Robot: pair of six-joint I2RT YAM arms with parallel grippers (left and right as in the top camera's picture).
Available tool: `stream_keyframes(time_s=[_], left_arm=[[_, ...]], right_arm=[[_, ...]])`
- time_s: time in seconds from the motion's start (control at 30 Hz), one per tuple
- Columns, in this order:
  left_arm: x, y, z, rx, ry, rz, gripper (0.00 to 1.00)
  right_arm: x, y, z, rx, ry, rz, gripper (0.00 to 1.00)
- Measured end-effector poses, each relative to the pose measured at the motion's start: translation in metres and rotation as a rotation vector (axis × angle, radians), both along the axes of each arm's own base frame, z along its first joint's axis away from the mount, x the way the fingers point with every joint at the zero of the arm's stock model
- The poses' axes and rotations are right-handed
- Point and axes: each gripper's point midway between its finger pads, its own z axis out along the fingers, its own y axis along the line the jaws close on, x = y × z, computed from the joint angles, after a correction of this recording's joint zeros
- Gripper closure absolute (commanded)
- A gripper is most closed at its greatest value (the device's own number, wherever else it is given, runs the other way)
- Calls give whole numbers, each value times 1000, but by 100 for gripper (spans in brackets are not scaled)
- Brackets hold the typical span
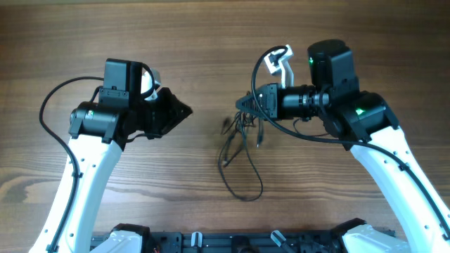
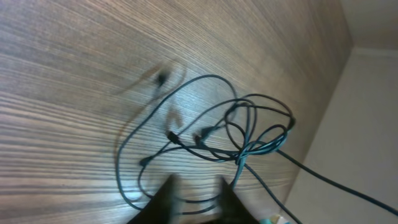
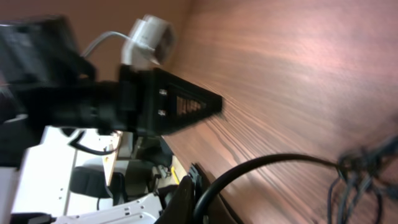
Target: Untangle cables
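Observation:
The cables are thin black cords bunched in the table's middle, with one long loop trailing toward the front. In the left wrist view the knot lies ahead of the fingers, with small plug ends beside it. My right gripper sits at the bunch's top edge. Its fingers look shut on one cable that arcs off to the rest of the bunch. My left gripper is open and empty, left of the bunch, and its fingers are spread above a low strand.
The table is brown wood. The left arm's wrist camera and gripper wedge face the right wrist view. The thicker black arm cables curve beside each arm. The table's edge and a pale floor show at right in the left wrist view.

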Motion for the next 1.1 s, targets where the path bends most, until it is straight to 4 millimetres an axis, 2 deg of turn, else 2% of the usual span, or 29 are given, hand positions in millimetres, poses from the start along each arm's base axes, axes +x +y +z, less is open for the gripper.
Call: stream_keyframes(time_s=[0.17,0.37,0.5,0.67,0.83,1.1], left_arm=[[-2,-6,4,-40,4,-20,31],[-5,-20,11,-101,-6,-70,31],[-10,-36,15,-117,-23,-125,32],[-16,-52,18,-128,-40,-182,32],[-18,-56,19,-132,-39,-195,33],[-21,-63,24,-165,-66,-252,36]], right_arm=[[1,12,29,113,-115,82,96],[-13,22,69,269,-216,221,96],[-21,24,86,332,-243,283,96],[-28,24,89,353,-219,316,95],[-28,24,87,349,-208,316,96],[-6,30,54,292,-93,246,96]])
